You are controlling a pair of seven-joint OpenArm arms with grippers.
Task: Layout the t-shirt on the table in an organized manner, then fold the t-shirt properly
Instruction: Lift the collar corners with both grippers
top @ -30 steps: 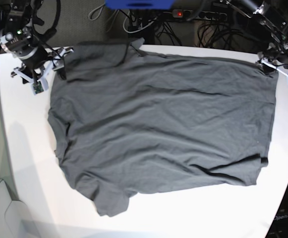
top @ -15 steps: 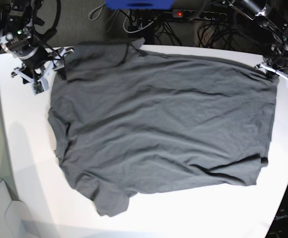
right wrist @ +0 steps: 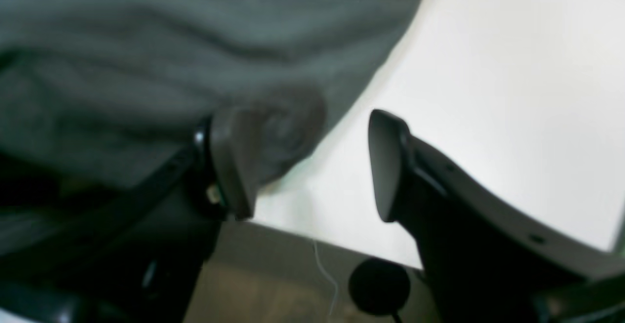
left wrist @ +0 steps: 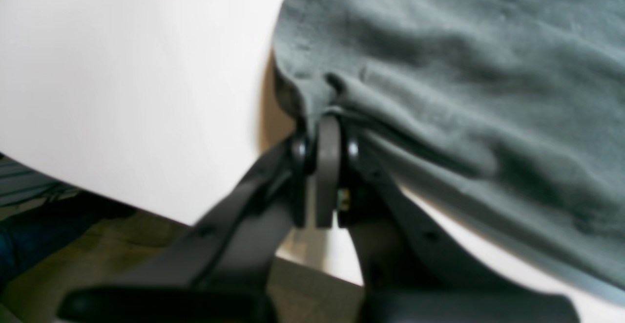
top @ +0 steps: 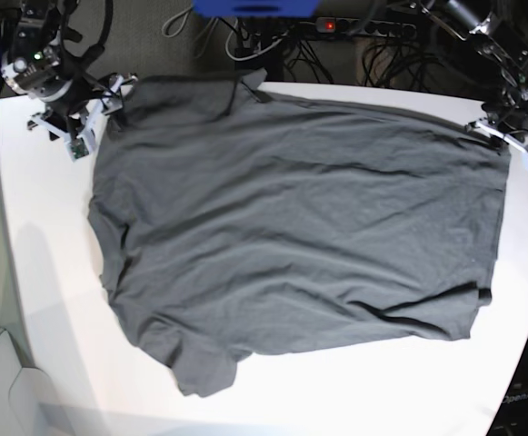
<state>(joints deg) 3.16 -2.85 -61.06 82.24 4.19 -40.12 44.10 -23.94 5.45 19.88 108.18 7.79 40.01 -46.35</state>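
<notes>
The t-shirt (top: 291, 236) is spread mostly flat across the white table (top: 45, 272), dark charcoal grey and a bit wrinkly; a sleeve is seen sticking out toward the near edge in the base view, and the upper edge of the cloth is laid right along the table's far rim.

The left gripper (left wrist: 324, 118) is parked at the shirt's far corner on the base view's right; in the left wrist view its fingers (left wrist: 328, 166) are pressed together with the hem of the shirt pinched between them, and a small pucker of cloth is bunched up just above the tips; the bare table is seen to one side of it and the grey fabric to the other.

The right gripper (right wrist: 312, 161) is placed at the opposite far corner, on the base view's left; its jaws are spread wide and nothing is gripped; one finger (right wrist: 229, 161) is sat against a little rolled-up bit of the shirt's edge, the other is hung over bare white tabletop, near the table's edge; the wrist picture is pretty blurry, so whether that finger is actually touching the cloth can't be told.
</notes>
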